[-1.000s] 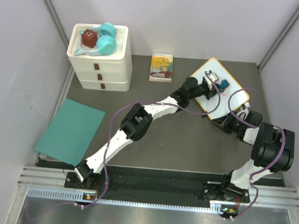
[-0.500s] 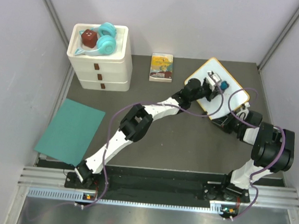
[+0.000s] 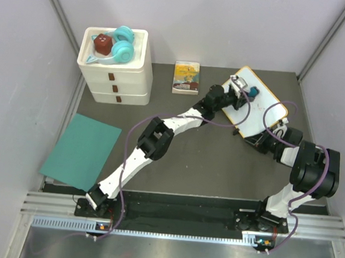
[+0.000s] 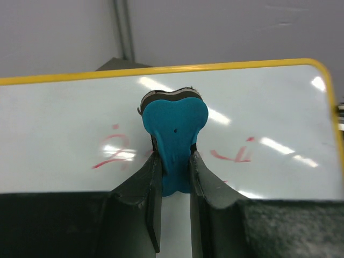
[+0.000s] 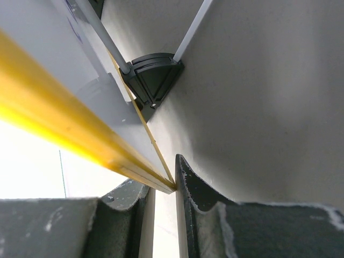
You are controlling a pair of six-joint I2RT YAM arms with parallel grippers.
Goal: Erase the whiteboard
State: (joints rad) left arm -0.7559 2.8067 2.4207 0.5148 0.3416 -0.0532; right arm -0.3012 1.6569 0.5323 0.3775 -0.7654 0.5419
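Half done at best, judging by the left wrist view. Found at far right of table (image 3: 206, 156): whiteboard (image 3: 265, 110), with faint red marks (image 4: 113, 153) showing either side of blue eraser (image 4: 175, 126). Clamped in left gripper (image 4: 174, 161): that eraser, pressed against the board face. Pinched by right gripper (image 5: 161, 185): yellow frame (image 5: 54, 113) at board edge. Left to do: wipe both groups of marks, then check for residue.

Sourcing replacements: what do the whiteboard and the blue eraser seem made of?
The whiteboard: glossy white, likely melamine or coated metal, since it mirrors light streaks. The eraser: matte blue plastic, with a dark, possibly felt layer at its far edge.
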